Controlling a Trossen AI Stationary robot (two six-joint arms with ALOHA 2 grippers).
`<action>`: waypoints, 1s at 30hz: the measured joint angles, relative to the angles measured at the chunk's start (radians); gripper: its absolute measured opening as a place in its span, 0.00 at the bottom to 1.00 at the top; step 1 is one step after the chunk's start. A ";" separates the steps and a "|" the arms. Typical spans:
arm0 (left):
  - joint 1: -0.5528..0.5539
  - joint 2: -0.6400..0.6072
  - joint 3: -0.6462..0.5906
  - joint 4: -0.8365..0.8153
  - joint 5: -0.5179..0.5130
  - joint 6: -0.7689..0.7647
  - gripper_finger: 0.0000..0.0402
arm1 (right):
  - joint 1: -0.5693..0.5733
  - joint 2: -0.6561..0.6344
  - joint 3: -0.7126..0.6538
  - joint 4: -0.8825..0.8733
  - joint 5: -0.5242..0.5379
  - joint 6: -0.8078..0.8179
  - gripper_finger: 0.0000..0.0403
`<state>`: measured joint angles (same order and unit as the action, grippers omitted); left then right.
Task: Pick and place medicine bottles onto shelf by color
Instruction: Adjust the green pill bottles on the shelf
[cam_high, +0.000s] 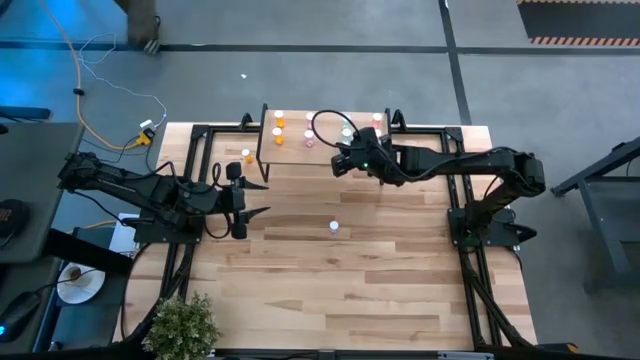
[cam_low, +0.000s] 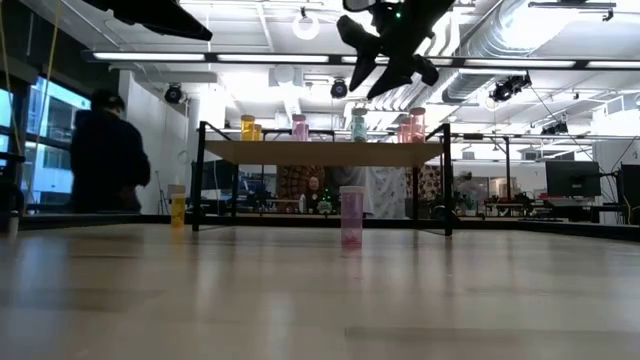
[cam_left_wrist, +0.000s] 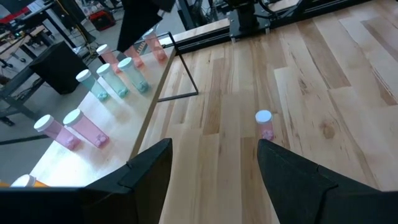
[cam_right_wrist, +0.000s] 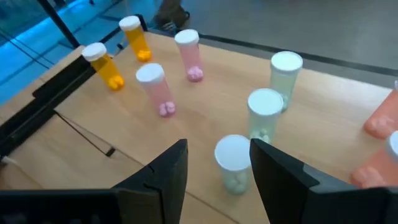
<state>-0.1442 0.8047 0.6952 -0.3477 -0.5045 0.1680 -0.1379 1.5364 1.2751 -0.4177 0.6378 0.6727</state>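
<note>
The shelf (cam_high: 325, 150) stands at the table's far middle. On it stand orange bottles (cam_right_wrist: 106, 65), pink bottles (cam_right_wrist: 155, 90), teal bottles (cam_right_wrist: 264, 115) and red bottles (cam_right_wrist: 379, 118), grouped by color. One pink bottle (cam_high: 334, 228) stands alone at mid-table, and an orange bottle (cam_high: 247, 155) stands on the table left of the shelf. My right gripper (cam_right_wrist: 217, 146) hangs open above the shelf's near edge, well over the bottle caps; the nearest teal bottle (cam_right_wrist: 231, 163) shows below, between its fingers. My left gripper (cam_left_wrist: 214, 146) waits open at the left, pointing toward the lone pink bottle (cam_left_wrist: 264, 124).
A potted plant (cam_high: 183, 325) sits at the near left corner and a white bowl (cam_high: 78, 283) lies off the table's left side. A person (cam_low: 105, 160) stands beyond the table's far left. Bare tabletop lies across the near half.
</note>
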 joint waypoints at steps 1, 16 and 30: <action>0.000 0.000 0.000 0.000 0.000 0.000 0.56 | 0.000 0.000 0.000 -0.002 0.000 0.000 0.41; 0.000 0.000 0.000 0.000 0.000 0.000 0.56 | -0.010 0.000 0.000 -0.020 0.046 -0.070 0.41; 0.000 0.000 0.000 0.000 0.000 0.000 0.56 | -0.013 0.003 0.000 -0.023 0.015 -0.040 0.56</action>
<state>-0.1444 0.8047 0.6952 -0.3473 -0.5045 0.1680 -0.1505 1.5394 1.2751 -0.4406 0.6528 0.6331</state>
